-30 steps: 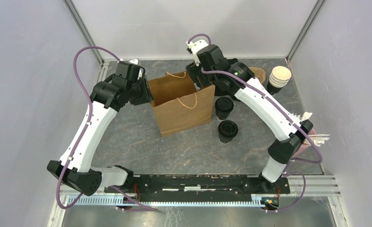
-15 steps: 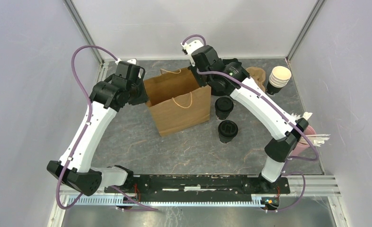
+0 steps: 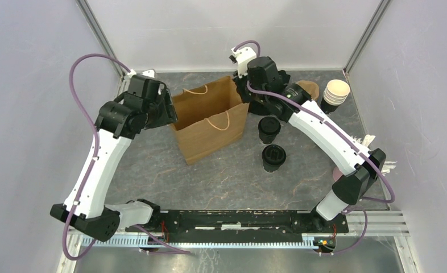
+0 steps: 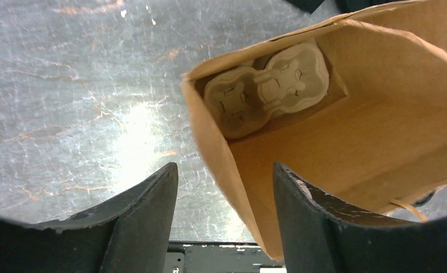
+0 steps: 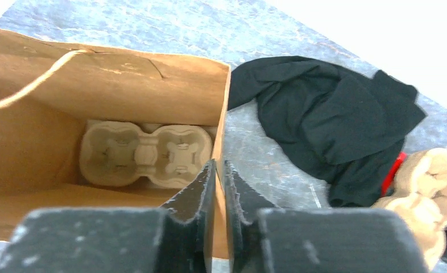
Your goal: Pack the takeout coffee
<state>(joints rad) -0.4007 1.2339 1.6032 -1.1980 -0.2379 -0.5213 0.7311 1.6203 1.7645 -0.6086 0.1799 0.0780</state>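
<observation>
Two black lidded takeout coffee cups stand on the table right of the bag, one (image 3: 269,129) behind the other (image 3: 273,157). A brown paper bag (image 3: 207,122) stands open with a pulp cup carrier (image 5: 147,154) on its bottom, and that carrier (image 4: 267,88) shows in the left wrist view too. My right gripper (image 5: 219,163) is shut on the bag's right wall at the rim, up at the bag's back right corner (image 3: 245,94). My left gripper (image 4: 226,168) is open astride the bag's left wall, with gaps on both sides.
A stack of lidless cups (image 3: 336,94) stands at the back right. A black cloth (image 5: 329,122) and another pulp carrier (image 5: 426,193) lie beyond the bag. A pink item (image 3: 346,170) and white packets (image 3: 375,142) sit near the right edge.
My right gripper has shut on the bag's right wall. My left gripper has opened on the left wall. The bag has shifted left and turned a little.
</observation>
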